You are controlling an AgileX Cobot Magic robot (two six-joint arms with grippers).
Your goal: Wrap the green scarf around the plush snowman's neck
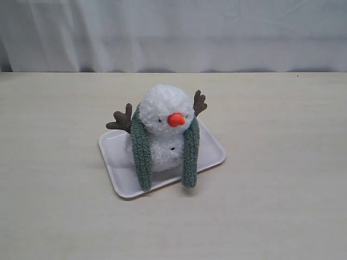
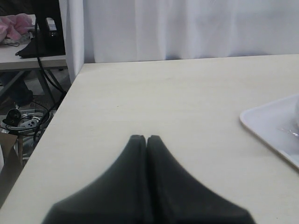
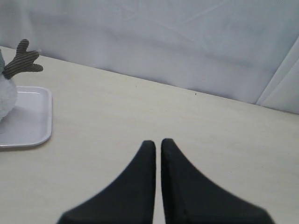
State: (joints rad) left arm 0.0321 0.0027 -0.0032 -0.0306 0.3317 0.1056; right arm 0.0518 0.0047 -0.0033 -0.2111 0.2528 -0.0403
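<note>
Currently one plush snowman (image 1: 162,105), one green scarf (image 1: 141,154), one tray (image 1: 115,161); left end effector (image 2: 144,138), right end effector (image 3: 158,142) closed, empty.

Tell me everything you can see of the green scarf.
The green scarf is a long, narrow strip of fuzzy, muted green fabric with rounded ends. It is draped over the shoulders of the plush snowman, passing out of sight behind the head. Its two halves hang straight down the front, one on each side of the body, uncrossed and untied. Both ends reach the front rim of the white tray that the snowman sits on.
</note>
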